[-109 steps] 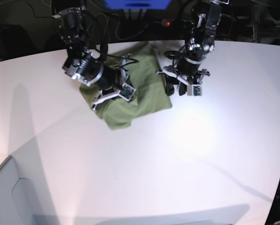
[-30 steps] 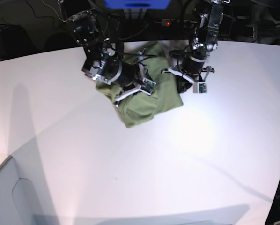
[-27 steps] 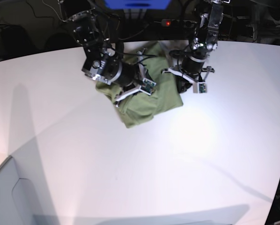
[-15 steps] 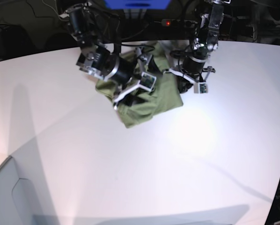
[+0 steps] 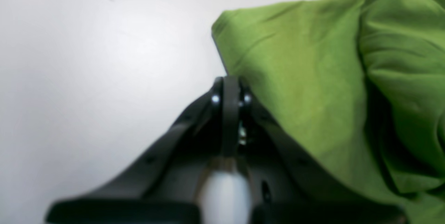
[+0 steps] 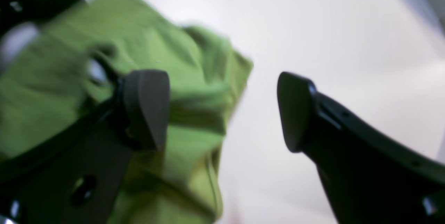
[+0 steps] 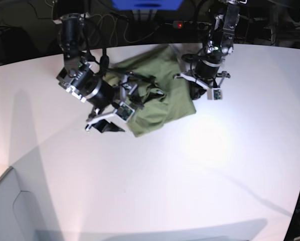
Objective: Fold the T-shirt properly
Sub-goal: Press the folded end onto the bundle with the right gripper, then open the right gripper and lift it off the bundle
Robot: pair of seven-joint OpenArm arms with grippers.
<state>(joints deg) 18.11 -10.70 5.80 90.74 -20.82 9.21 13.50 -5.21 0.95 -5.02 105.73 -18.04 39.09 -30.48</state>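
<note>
The olive-green T-shirt lies bunched and partly folded on the white table near its far edge. My right gripper is open and empty, hovering just left of the shirt's near corner. In the right wrist view the open gripper has the shirt below its left finger and bare table below its right one. My left gripper rests at the shirt's right edge. In the left wrist view it is shut, with the shirt lying against its right side. No cloth shows between the pads.
Dark equipment and cables line the space behind the table's far edge. A blue object sits at the top centre. A grey panel stands at the lower left corner.
My right gripper has opened, left the shirt and drawn back left and toward the front. The cloth it held has dropped onto the shirt. The left arm has not moved.
</note>
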